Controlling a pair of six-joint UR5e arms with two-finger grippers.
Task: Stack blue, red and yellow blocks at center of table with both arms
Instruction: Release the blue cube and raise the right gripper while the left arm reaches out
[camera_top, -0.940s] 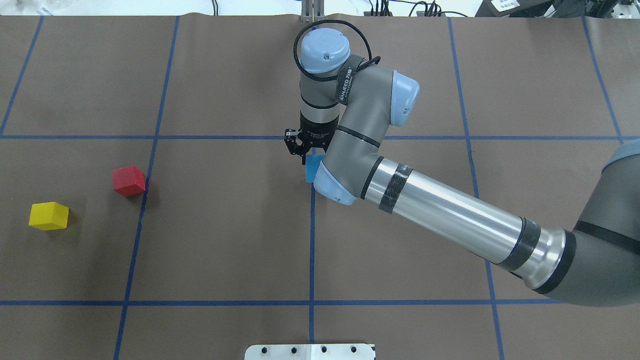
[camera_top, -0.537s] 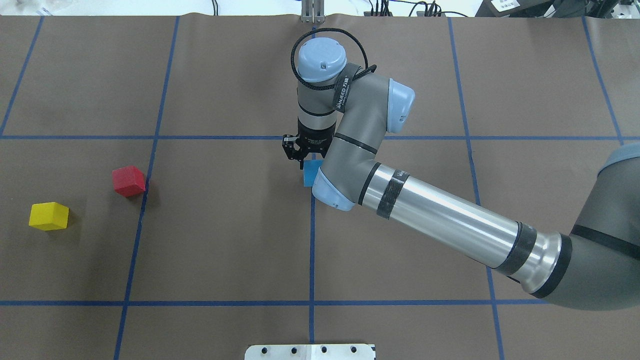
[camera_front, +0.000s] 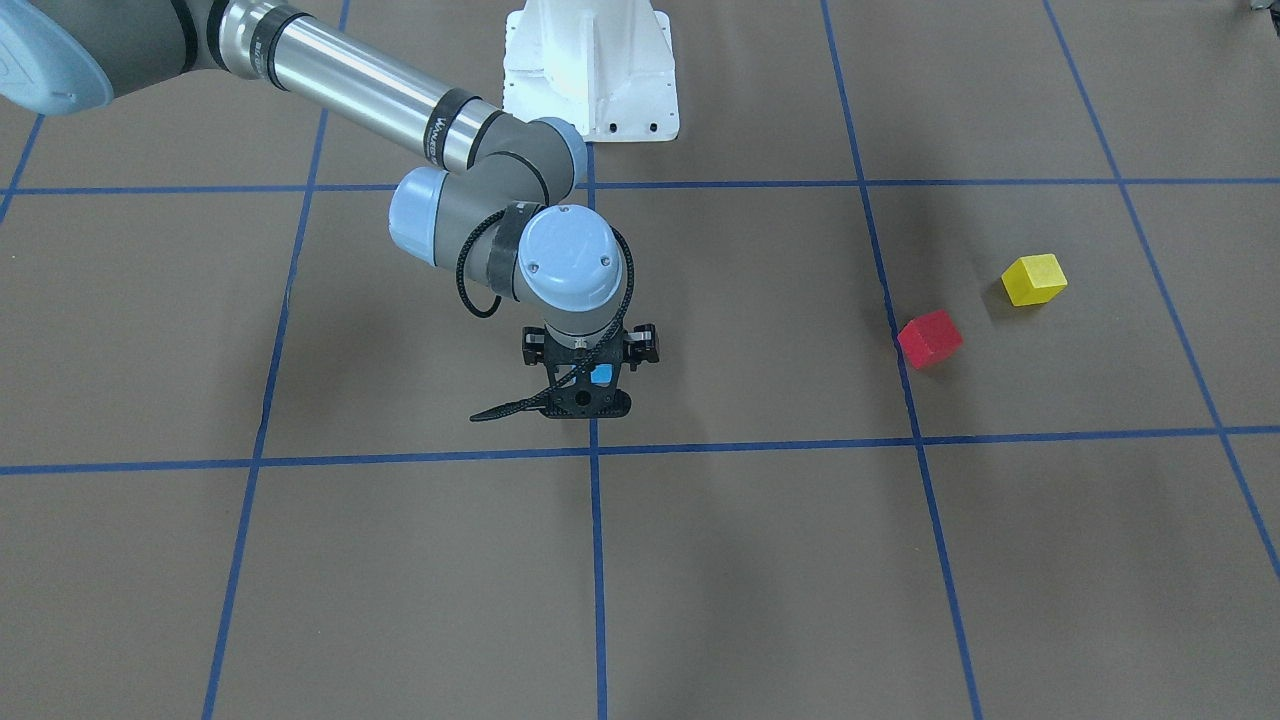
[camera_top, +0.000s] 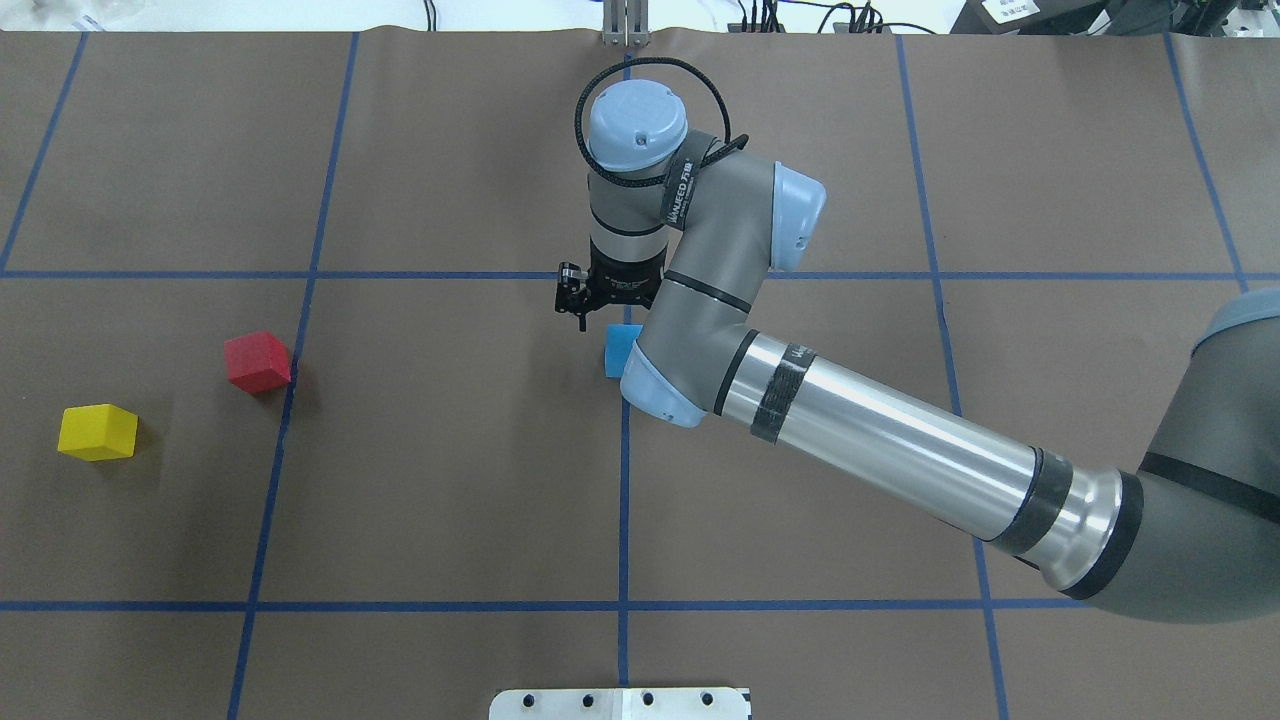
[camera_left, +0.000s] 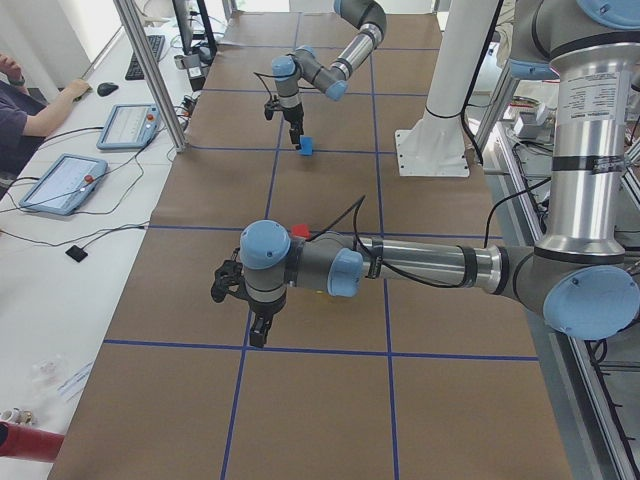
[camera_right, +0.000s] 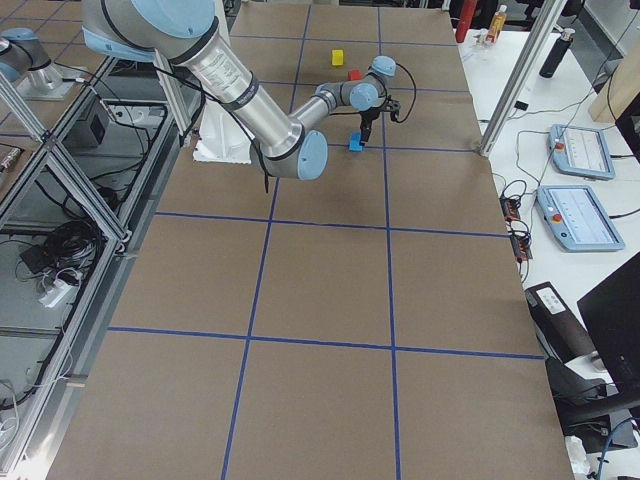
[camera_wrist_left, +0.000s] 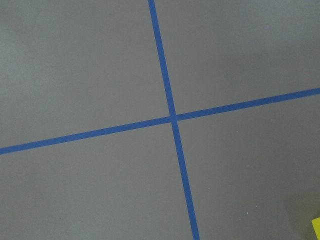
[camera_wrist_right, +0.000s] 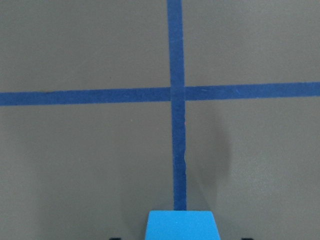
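The blue block (camera_top: 621, 351) rests on the table by the centre grid crossing. It also shows in the front view (camera_front: 602, 375) and at the bottom edge of the right wrist view (camera_wrist_right: 182, 226). My right gripper (camera_top: 590, 312) is open and hangs just above it, the jaws standing wide on either side and clear of it. The red block (camera_top: 257, 361) and the yellow block (camera_top: 97, 432) sit apart at the table's left. My left gripper (camera_left: 255, 328) shows only in the exterior left view, high over the table near them; I cannot tell if it is open. The left wrist view catches a yellow corner (camera_wrist_left: 316, 227).
Blue tape lines (camera_top: 623, 480) mark a grid on the brown table cover. The white robot base plate (camera_front: 590, 70) stands at the robot's edge of the table. The right arm's forearm (camera_top: 900, 440) reaches across the right half of the table.
My right gripper has opened and let go of the blue block. The block stays on the table and more of it shows. The red and yellow blocks have not moved.
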